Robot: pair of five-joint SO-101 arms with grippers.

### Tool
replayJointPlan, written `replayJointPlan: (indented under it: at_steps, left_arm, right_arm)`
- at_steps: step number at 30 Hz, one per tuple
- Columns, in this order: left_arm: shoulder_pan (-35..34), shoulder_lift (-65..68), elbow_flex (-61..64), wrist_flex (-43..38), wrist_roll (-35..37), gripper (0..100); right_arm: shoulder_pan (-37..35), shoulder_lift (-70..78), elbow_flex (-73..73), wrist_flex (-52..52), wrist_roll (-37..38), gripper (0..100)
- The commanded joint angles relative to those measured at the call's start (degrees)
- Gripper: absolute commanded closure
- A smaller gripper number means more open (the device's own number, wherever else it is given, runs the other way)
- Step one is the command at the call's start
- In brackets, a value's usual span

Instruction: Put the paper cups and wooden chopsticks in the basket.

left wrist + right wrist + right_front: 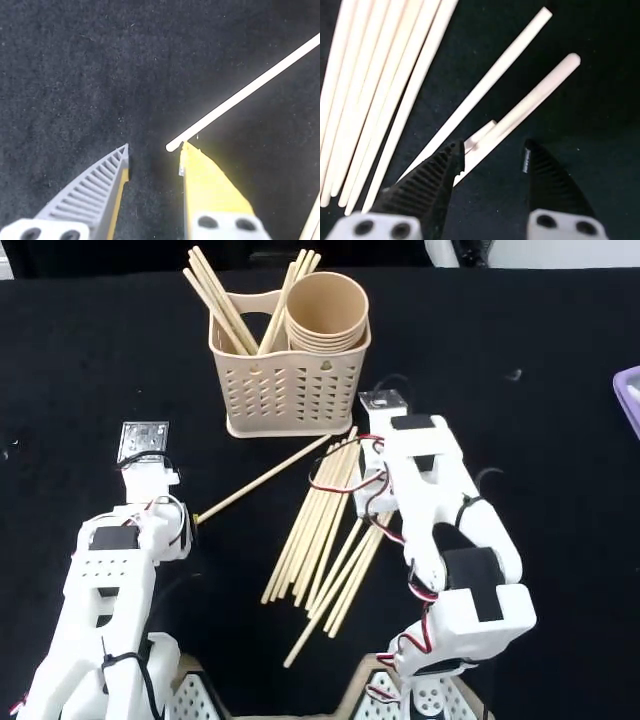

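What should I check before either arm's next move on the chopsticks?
1. Left gripper open: ok.
2. Single chopstick seated between its fingers: not ok, only the end sits by the yellow fingertip.
3. Right gripper open over the chopstick pile: ok.
4. One stick alone in its gap: not ok, two overlap there.
5. Paper cups stacked in the basket: ok.
6. Basket upright: ok.

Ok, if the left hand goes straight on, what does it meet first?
Probably the near end of the single chopstick, beside the yellow fingertip of the left hand; otherwise the black table. Depth is unclear.
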Motion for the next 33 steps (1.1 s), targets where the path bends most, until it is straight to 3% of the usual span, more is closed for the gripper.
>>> replayJointPlan:
  at_steps: [1,6,12,27,33]
  left_arm:
    - [-0.4,0.1,-1.6,-1.0,0.1,83]
    - [-0.4,0.1,-1.6,-1.0,0.1,83]
    - [-0.4,0.1,-1.6,-1.0,0.1,83]
    - [-0.4,0.1,-1.6,-1.0,0.1,83]
    - [-0.4,0.1,-1.6,-1.0,0.1,83]
  right_arm:
    - [-0.9,1.7,-0.5,-0.6,-0.6,80.4]
    - [-0.5,7.3,-2.9,-0.4,-0.6,80.9]
    - [-0.4,4.7,-3.2,-0.3,-0.6,98.9]
    - [-0.3,-18.9,-3.2,9.8,-0.2,98.8]
    - [7.3,-21.2,-3.0,4.1,4.5,98.8]
